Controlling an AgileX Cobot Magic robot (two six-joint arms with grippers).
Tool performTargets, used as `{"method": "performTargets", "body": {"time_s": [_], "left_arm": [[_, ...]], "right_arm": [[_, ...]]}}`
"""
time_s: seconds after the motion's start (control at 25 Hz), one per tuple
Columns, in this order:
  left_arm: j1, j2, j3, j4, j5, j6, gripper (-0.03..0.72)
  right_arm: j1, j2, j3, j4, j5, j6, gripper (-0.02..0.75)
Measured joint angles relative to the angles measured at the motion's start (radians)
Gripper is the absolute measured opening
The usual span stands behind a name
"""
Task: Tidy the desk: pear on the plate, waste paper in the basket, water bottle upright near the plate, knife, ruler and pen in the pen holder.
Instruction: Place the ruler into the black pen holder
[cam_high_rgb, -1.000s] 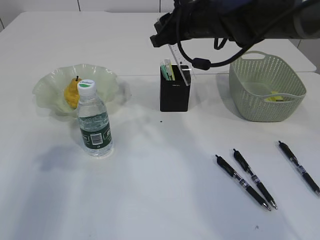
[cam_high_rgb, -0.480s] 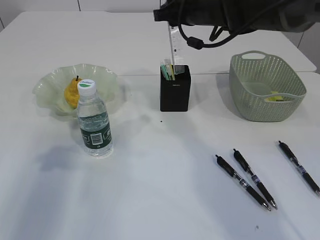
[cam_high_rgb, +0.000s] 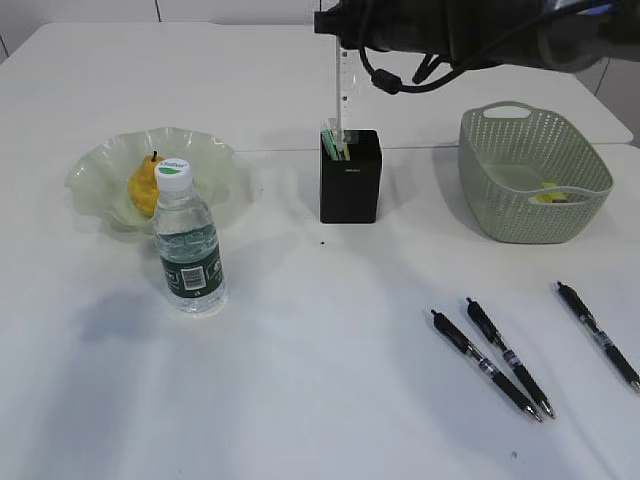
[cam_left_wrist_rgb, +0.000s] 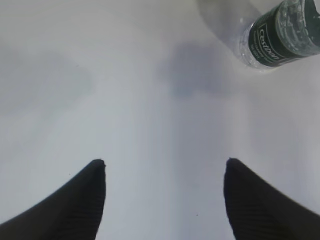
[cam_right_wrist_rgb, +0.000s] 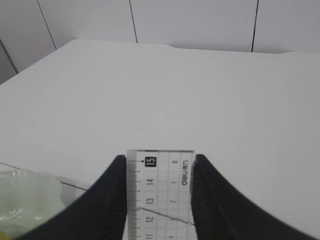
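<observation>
My right gripper (cam_high_rgb: 338, 28) is shut on a clear ruler (cam_high_rgb: 342, 90), holding it upright with its lower end at the opening of the black pen holder (cam_high_rgb: 350, 185). The right wrist view shows the ruler (cam_right_wrist_rgb: 160, 200) pinched between the jaws (cam_right_wrist_rgb: 160, 157). A green and white knife (cam_high_rgb: 332, 138) stands in the holder. The yellow pear (cam_high_rgb: 144, 186) lies on the glass plate (cam_high_rgb: 95, 165). The water bottle (cam_high_rgb: 188, 240) stands upright in front of the plate. Three black pens (cam_high_rgb: 485, 363) (cam_high_rgb: 508, 357) (cam_high_rgb: 598, 335) lie on the table. My left gripper (cam_left_wrist_rgb: 165, 162) is open and empty above bare table, near the bottle (cam_left_wrist_rgb: 280, 35).
The green basket (cam_high_rgb: 535, 150) stands at the right with yellow paper (cam_high_rgb: 548, 197) inside. The right arm and its cables hang across the top of the exterior view, above the holder. The table's front middle is bare white surface.
The ruler has swung from tilted to upright over the pen holder, and the right arm has risen a little. The left side has not changed.
</observation>
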Motion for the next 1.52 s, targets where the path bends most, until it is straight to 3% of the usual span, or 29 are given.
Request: {"method": "performTargets", "body": {"time_s": [1.08,1.52], "left_arm": [[0.000,0.000,0.000,0.000,-0.007,0.000,0.519],[0.000,0.000,0.000,0.000,-0.007,0.000,0.519]], "right_arm": [[0.000,0.158,-0.037,0.040,0.069,-0.022,0.284],[-0.001,0.162,-0.037,0.049,0.072,-0.024,0.430]]}}
